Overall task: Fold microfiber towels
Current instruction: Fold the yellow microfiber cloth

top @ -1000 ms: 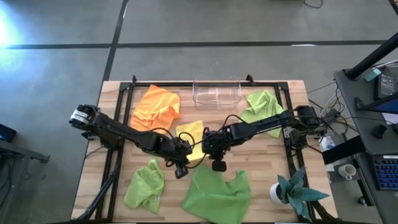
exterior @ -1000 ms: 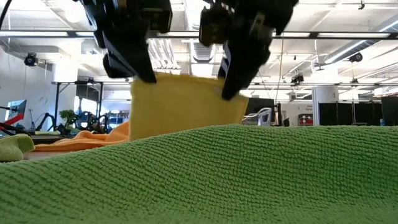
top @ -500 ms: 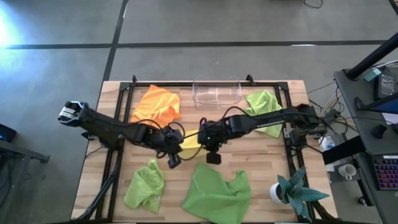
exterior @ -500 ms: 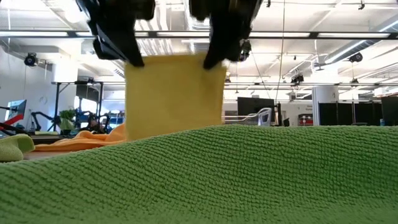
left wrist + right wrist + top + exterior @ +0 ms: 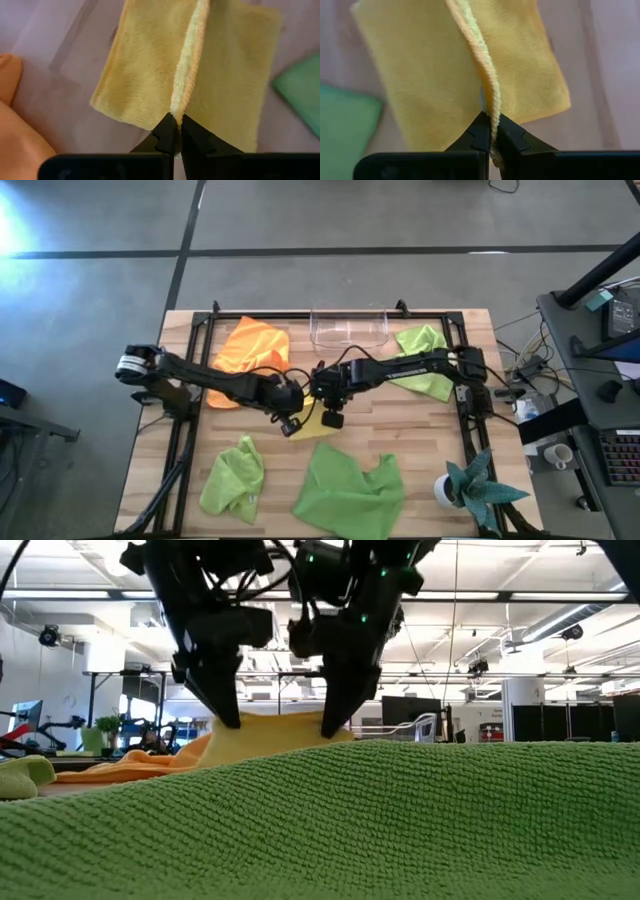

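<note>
Lowered since before: yellow towel, limp and light, hem pinched by left gripper and right gripper.

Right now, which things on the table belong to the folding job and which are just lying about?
Job:
yellow towel, pinched by left claw and right claw
orange towel
green towel by bin
small green towel
large green towel

Lying about:
clear bin
potted plant
</note>
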You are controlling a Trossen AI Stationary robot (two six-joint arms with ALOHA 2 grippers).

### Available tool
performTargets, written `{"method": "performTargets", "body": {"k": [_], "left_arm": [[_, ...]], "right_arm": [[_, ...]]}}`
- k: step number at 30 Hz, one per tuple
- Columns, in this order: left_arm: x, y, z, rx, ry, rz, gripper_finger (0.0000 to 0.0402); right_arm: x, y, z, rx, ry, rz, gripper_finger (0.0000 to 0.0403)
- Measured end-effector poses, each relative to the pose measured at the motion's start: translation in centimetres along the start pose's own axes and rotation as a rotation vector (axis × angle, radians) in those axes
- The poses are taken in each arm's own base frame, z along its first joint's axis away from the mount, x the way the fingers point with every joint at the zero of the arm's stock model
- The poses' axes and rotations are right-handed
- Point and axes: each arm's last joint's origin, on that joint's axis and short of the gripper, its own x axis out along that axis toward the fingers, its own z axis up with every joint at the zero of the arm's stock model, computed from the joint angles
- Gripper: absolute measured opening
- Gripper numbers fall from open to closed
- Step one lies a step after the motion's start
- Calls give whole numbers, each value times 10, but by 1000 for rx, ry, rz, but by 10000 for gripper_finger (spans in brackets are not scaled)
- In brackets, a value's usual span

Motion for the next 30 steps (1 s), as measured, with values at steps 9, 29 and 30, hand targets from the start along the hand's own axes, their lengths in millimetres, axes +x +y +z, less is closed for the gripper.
{"method": "performTargets", "body": {"k": [9,29,30], "left_arm": [[11,15,7,-47,12,59,2],[15,18,9,-57,1,91,7],[15,18,9,-57,0,91,13]], "right_arm": [[17,-22,5,-29,-17,-29,11],[17,-25,7,-19,-40,-29,31],[17,-25,7,-16,-40,-29,38]]}}
